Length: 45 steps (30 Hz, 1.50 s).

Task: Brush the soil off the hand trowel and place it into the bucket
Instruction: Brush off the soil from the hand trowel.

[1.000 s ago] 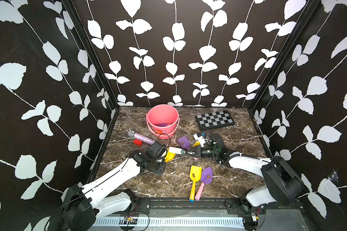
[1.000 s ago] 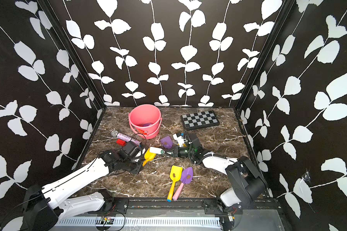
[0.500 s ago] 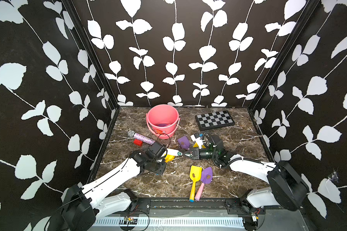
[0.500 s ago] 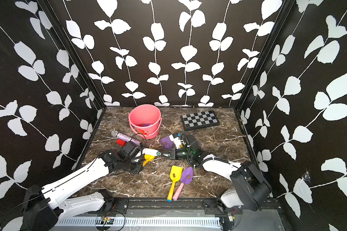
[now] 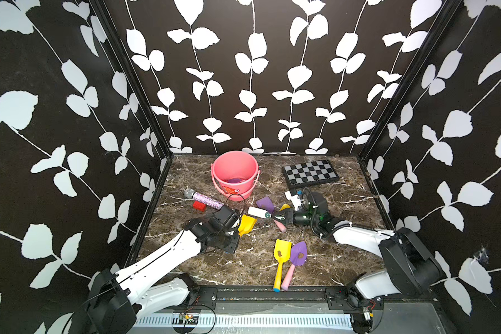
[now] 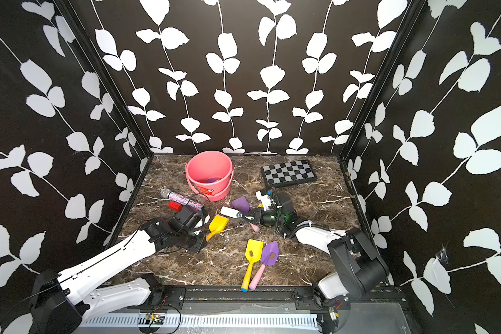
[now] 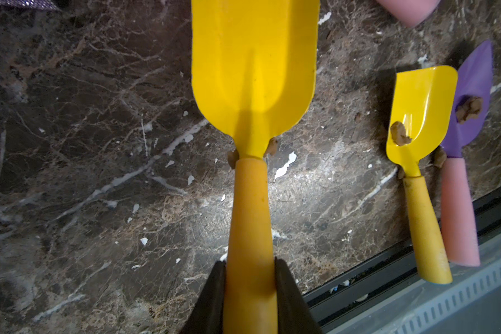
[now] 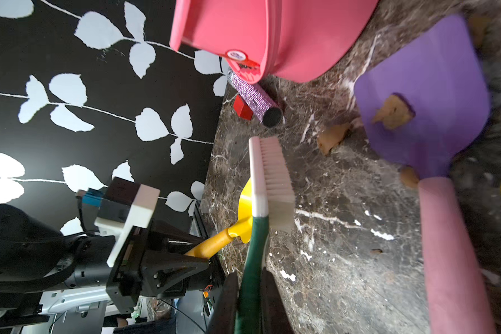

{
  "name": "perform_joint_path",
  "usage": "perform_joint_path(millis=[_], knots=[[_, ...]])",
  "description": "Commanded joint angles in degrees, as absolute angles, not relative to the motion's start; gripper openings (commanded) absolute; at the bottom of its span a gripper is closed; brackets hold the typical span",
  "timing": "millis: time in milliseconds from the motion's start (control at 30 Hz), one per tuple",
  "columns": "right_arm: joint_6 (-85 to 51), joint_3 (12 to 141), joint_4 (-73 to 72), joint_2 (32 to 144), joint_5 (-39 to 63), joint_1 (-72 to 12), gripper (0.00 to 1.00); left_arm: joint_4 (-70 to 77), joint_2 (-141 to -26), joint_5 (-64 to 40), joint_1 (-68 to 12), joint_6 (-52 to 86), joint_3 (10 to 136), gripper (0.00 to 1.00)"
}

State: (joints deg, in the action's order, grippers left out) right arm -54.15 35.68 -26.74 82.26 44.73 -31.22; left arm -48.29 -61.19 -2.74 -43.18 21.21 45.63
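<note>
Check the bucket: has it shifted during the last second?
No. In both top views the bucket stands where it was, keeping the same gap to the chessboard.

Glossy yellow trowel, perhaps painted metal

left end effector: clamped on yellow trowel | right end effector: clamped on brush | bucket: upright, behind

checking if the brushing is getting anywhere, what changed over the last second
The right gripper swung the brush slightly toward the yellow trowel, then drew its head back a little toward the bucket. The head is now close beside the blade. Nothing was taken up or let go. The left gripper kept the yellow trowel in place, and the bucket did not move.
</note>
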Motion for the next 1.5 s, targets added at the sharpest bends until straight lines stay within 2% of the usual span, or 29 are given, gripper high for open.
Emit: perform_joint_path(millis=[0, 100, 233, 433, 567, 933, 1100, 1300, 1467], knots=[[-56.91, 35.04, -30.14, 79.64, 46.18, -31.29, 0.0, -47.29, -60.21, -2.47, -43.12, 21.25, 44.98, 0.0], [-61.68, 33.8, -36.26, 80.34, 47.25, -32.17, 0.0, -47.11, -60.47, -2.17, -43.1, 21.18, 44.87, 0.0], [-60.74, 34.18, -34.68, 82.0, 46.19, -35.62, 0.0, -46.78, -60.66, -2.02, -43.11, 21.34, 45.05, 0.0], [-65.79, 33.88, -43.65, 89.12, 47.14, -38.06, 0.0, -44.95, -60.1, -1.93, -43.14, 21.36, 44.79, 0.0], [-67.69, 33.39, -45.41, 90.67, 46.95, -36.74, 0.0, -44.88, -59.77, -1.45, -43.14, 21.51, 44.35, 0.0], [-69.98, 32.1, -40.04, 84.79, 45.25, -30.94, 0.0, -44.37, -58.71, -0.81, -43.12, 21.88, 43.02, 0.0], [-72.29, 32.25, -43.26, 84.06, 45.79, -32.22, 0.0, -43.75, -59.07, -1.1, -43.14, 22.05, 42.89, 0.0], [-75.75, 33.42, -49.8, 89.95, 45.13, -37.41, 0.0, -41.74, -58.06, -2.79, -43.11, 22.83, 42.46, 0.0], [-76.86, 30.97, -52.65, 93.0, 45.07, -35.59, 0.0, -41.37, -57.12, -2.6, -43.15, 23.85, 41.78, 0.0]])
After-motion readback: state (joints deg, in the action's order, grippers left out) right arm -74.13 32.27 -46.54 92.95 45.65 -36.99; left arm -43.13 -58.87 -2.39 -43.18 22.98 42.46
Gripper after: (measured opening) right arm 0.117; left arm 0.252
